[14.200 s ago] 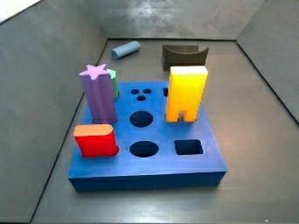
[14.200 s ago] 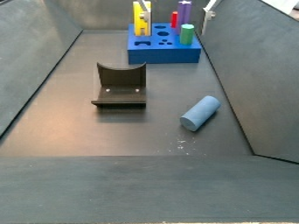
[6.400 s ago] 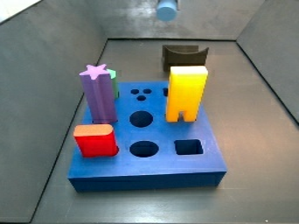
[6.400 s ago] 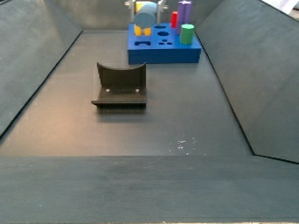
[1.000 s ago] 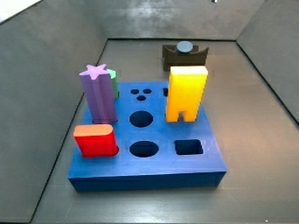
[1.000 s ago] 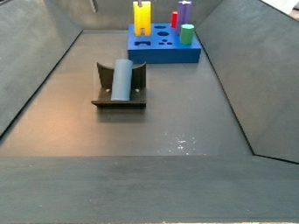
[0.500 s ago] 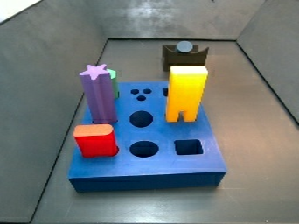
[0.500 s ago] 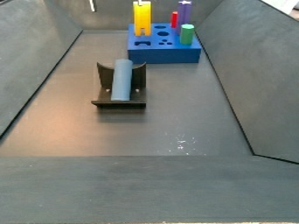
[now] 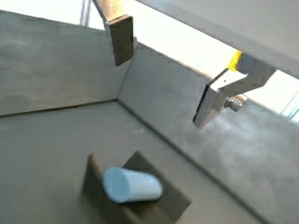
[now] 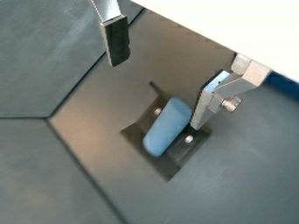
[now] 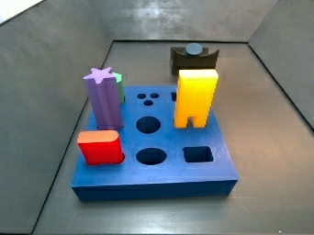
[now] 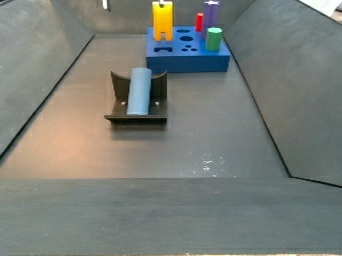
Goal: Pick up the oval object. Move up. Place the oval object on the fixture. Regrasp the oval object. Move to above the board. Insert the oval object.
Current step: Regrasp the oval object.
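Note:
The oval object (image 12: 138, 90), a smooth grey-blue peg, lies on its side in the notch of the dark fixture (image 12: 118, 97). In a side view only its rounded end (image 11: 194, 50) shows above the fixture (image 11: 185, 61). My gripper (image 10: 163, 72) hangs open above it, holding nothing, with the oval object (image 10: 169, 128) and the fixture (image 10: 173, 164) well below the fingertips. From the other wrist angle the gripper (image 9: 163, 70) is high over the oval object (image 9: 131, 185) resting on the fixture (image 9: 170, 206). The blue board (image 11: 153, 190) stands apart from the fixture.
On the board (image 12: 187, 63) stand a purple star-topped peg (image 11: 105, 96), a yellow arch block (image 11: 196, 96) and a red block (image 11: 99, 147). Round and square holes in its top are open. Grey sloping walls enclose the floor.
The oval object, earlier on the floor and then carried, now rests in the fixture. Over the last second it has not moved; the open gripper has drawn slightly upward.

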Controlling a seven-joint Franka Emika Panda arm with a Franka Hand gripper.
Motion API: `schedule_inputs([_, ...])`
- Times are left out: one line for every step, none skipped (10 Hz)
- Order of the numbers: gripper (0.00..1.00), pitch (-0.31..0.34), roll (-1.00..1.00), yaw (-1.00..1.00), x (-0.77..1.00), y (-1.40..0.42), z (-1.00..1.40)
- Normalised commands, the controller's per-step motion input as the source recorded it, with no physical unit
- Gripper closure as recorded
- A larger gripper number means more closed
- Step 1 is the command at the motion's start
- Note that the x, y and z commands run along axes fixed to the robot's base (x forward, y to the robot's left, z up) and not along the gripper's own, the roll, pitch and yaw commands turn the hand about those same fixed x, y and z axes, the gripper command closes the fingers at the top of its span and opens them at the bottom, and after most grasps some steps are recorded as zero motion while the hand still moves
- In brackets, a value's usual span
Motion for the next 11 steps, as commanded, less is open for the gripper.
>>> schedule_inputs([0.0, 0.063, 1.0, 0.03, 0.06, -0.03, 0.0])
schedule_inputs([0.0, 0.089, 1.0, 0.04, 0.07, -0.03, -0.01])
schedule_inputs([0.0, 0.133, 1.0, 0.06, 0.08, -0.03, -0.01])
schedule_inputs([0.0, 0.143, 0.85, 0.08, 0.09, -0.04, -0.01])
schedule_inputs([0.0, 0.143, 0.71, 0.1, 0.09, -0.04, -0.01])
schedule_inputs([0.0, 0.128, 0.39, 0.13, 0.09, -0.04, -0.01])
schedule_inputs([0.0, 0.121, 0.28, 0.15, 0.08, -0.03, -0.01])
schedule_inputs([0.0, 0.092, 0.18, 0.24, 0.03, 0.08, -1.0])
schedule_inputs([0.0, 0.052, 0.15, 0.24, 0.03, 0.08, -1.0])
schedule_inputs([0.0, 0.001, 0.14, 0.22, 0.05, 0.07, -1.0])
schedule_inputs([0.0, -0.046, 0.12, 0.2, 0.06, 0.06, -1.0])
